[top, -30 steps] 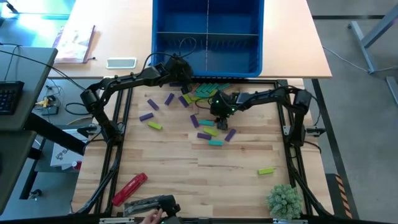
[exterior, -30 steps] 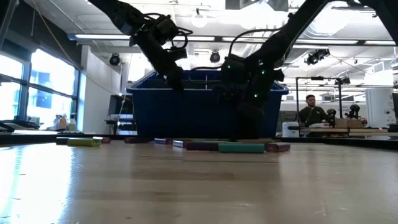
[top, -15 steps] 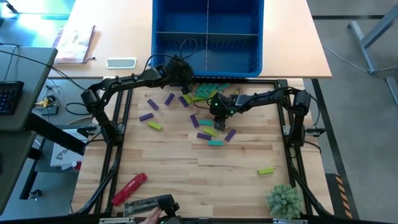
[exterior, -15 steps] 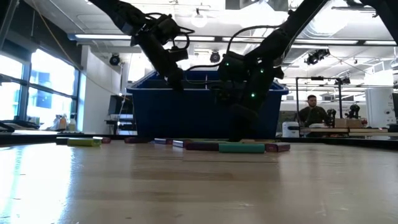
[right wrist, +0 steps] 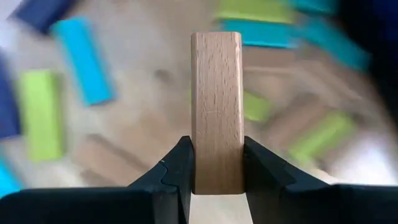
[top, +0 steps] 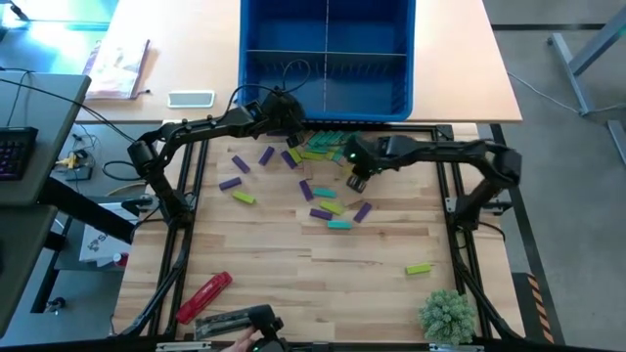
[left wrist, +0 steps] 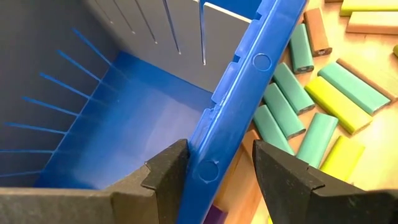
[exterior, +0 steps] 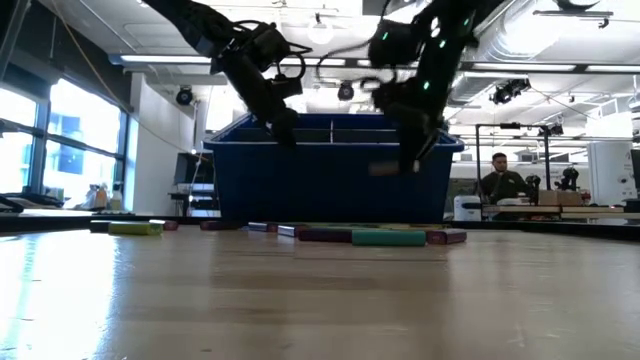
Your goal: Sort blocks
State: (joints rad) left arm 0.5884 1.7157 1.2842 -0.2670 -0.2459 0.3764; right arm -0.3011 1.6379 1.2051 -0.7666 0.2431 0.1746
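Above the scattered blocks [top: 328, 205] lying just in front of the blue bin [top: 327, 59], a tan wooden block [right wrist: 216, 112] is held level, clamped between the fingers of the right gripper [top: 356, 181], clear of the table. At the bin's front wall, the left gripper [top: 290, 127] is seen with its jaws parted astride the rim, nothing being held.

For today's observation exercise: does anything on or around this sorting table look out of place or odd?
Yes. The red tool at the table's near left edge isn't a block. One lime block lies alone, far from the pile. The left gripper oddly straddles the blue bin's rim, fingers open.
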